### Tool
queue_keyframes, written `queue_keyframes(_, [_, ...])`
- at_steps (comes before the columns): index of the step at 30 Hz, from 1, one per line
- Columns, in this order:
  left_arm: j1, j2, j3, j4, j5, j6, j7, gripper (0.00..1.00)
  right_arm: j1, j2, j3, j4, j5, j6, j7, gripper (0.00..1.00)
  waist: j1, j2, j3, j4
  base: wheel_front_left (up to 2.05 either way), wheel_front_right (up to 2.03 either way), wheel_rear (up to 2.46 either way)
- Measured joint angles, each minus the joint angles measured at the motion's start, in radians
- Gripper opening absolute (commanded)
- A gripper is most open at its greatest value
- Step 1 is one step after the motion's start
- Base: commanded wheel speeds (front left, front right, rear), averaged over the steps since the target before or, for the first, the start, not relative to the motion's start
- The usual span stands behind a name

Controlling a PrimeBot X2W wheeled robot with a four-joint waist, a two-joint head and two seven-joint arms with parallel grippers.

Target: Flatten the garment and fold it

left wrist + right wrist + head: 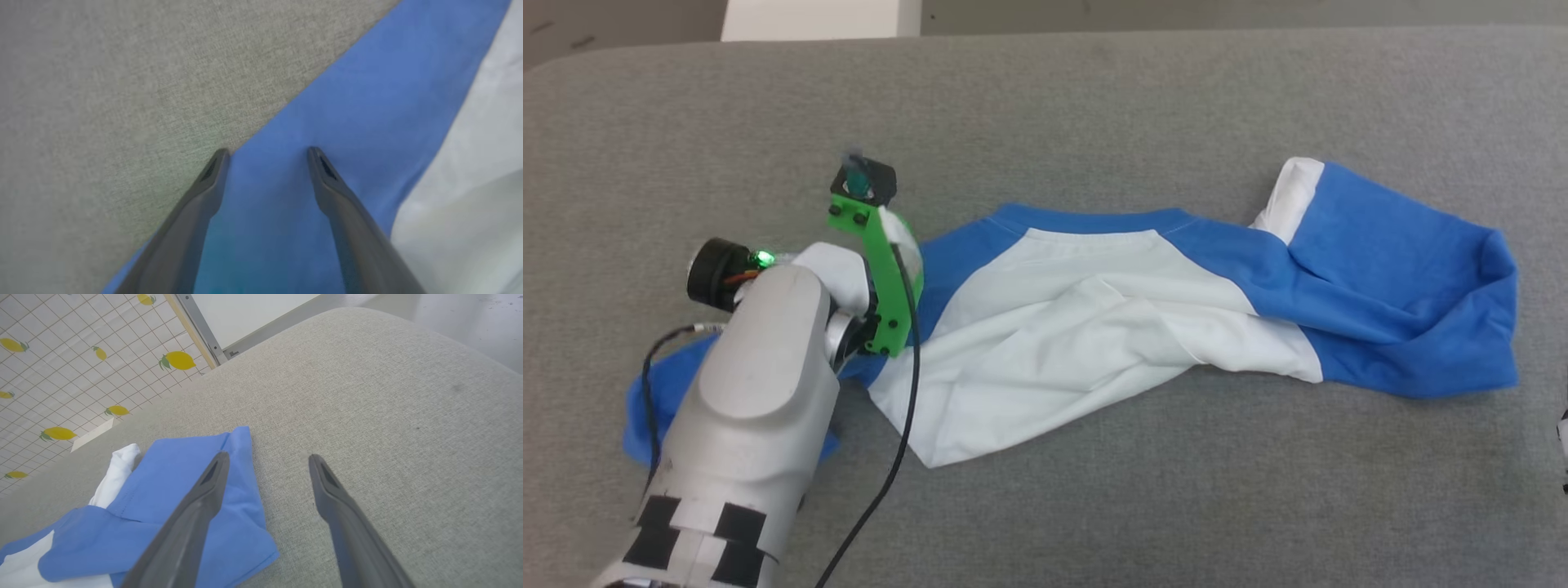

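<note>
White-and-blue soft T-shirt (1094, 327) twisted; we're flattening. Left end effector (267, 152) apart over blue sleeve (327, 102), right end effector (267, 456) apart. Next, probably: pinch, spread.

A: What am I seeing around the work?
B: I see a grey fabric tabletop (1094, 98). Beyond its far edge, a white panel (821, 18); off its corner, a lemon-print grid sheet (61, 355), a metal rail (200, 326) and pale floor (470, 318).
</note>
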Motion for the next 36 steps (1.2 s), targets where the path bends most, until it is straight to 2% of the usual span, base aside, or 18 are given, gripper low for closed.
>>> queue_keyframes(4, [-0.021, -0.002, -0.003, 0.003, -0.024, 0.000, 0.074, 1.00, 0.000, 0.000, 0.001, 0.003, 0.000, 0.000, -0.012, 1.00, 0.0000, 0.0000, 0.024, -0.018, 0.00, 0.00, 0.00])
queue_keyframes(5, [-0.021, 0.000, -0.002, 0.000, -0.036, 0.000, 0.079, 0.58, 0.000, 0.000, 0.000, 0.003, -0.002, 0.000, -0.015, 1.00, 0.0000, 0.0000, 0.029, -0.021, 0.00, 0.00, 0.00])
queue_keyframes(6, [-0.021, 0.002, -0.002, -0.006, -0.045, 0.000, 0.081, 0.21, 0.000, -0.001, -0.003, 0.003, -0.002, 0.000, -0.015, 1.00, 0.0000, 0.0000, 0.034, -0.022, 0.00, 0.00, 0.00])
queue_keyframes(7, [-0.021, 0.002, 0.001, -0.010, -0.053, 0.000, 0.081, 0.00, 0.000, -0.001, -0.004, 0.003, -0.002, 0.000, -0.016, 1.00, 0.0000, 0.0000, 0.037, -0.022, 0.00, 0.00, 0.00])
queue_keyframes(12, [-0.005, -0.022, 0.065, -0.034, -0.137, 0.006, -0.005, 0.00, -0.001, -0.001, 0.002, 0.006, -0.005, 0.000, -0.019, 1.00, 0.0000, 0.0000, 0.037, -0.004, 0.00, 0.00, 0.00])
queue_keyframes(17, [0.021, -0.030, 0.192, -0.073, -0.237, 0.063, -0.095, 0.00, -0.011, 0.000, 0.026, 0.007, -0.014, 0.000, -0.019, 1.00, 0.0001, 0.0000, 0.024, 0.017, 0.00, 0.00, 0.00])
queue_keyframes(24, [0.131, 0.003, 0.346, -0.197, -0.325, 0.135, -0.173, 0.00, -0.021, -0.001, 0.092, -0.015, -0.061, 0.000, 0.004, 1.00, 0.0001, 0.0000, 0.000, 0.049, 0.00, 0.00, 0.00])
queue_keyframes(31, [0.255, -0.036, 0.339, -0.291, -0.358, 0.134, -0.200, 0.00, -0.105, -0.001, 0.298, -0.081, -0.181, 0.000, 0.142, 1.00, 0.0001, 0.0000, 0.000, 0.093, 0.00, 0.00, 0.00])
queue_keyframes(36, [0.279, -0.055, 0.324, -0.333, -0.359, 0.130, -0.230, 0.00, -0.232, -0.009, 0.496, -0.041, -0.316, 0.000, 0.297, 1.00, 0.0001, 0.0000, 0.016, 0.109, 0.00, 0.00, 0.00])
